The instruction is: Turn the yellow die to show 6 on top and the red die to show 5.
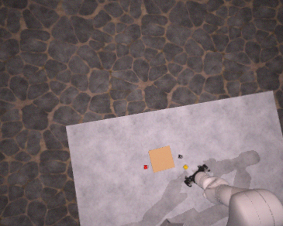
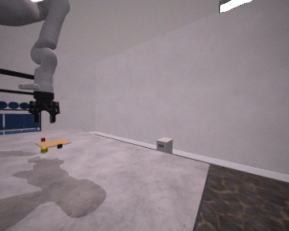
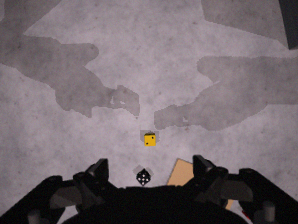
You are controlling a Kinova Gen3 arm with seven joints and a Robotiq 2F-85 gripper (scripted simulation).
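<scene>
The yellow die (image 1: 185, 167) (image 2: 43, 150) (image 3: 150, 140) lies on the table beside the mat (image 1: 161, 159) (image 2: 55, 143) (image 3: 181, 172); its upper face shows 2 in the wrist view. The black die (image 1: 180, 156) (image 2: 59, 145) (image 3: 143, 177) lies near them, off the mat, with 5 seemingly on top. The red die (image 1: 146, 167) (image 2: 43, 139) lies off the mat's opposite side; its pips are too small to read, and the wrist view mostly hides it. The orange mat lies flat. My gripper (image 1: 196, 175) (image 2: 44, 119) (image 3: 150, 166) is open and empty, high above the table near the yellow die.
The pale table (image 1: 107, 147) (image 2: 149, 186) carries the dice and mat. Arm shadows fall across it around the yellow die. A small grey box (image 2: 165, 145) stands beyond the table edge, by the wall. A shelf rack with blue bins (image 2: 20, 121) is at the left in the exterior view.
</scene>
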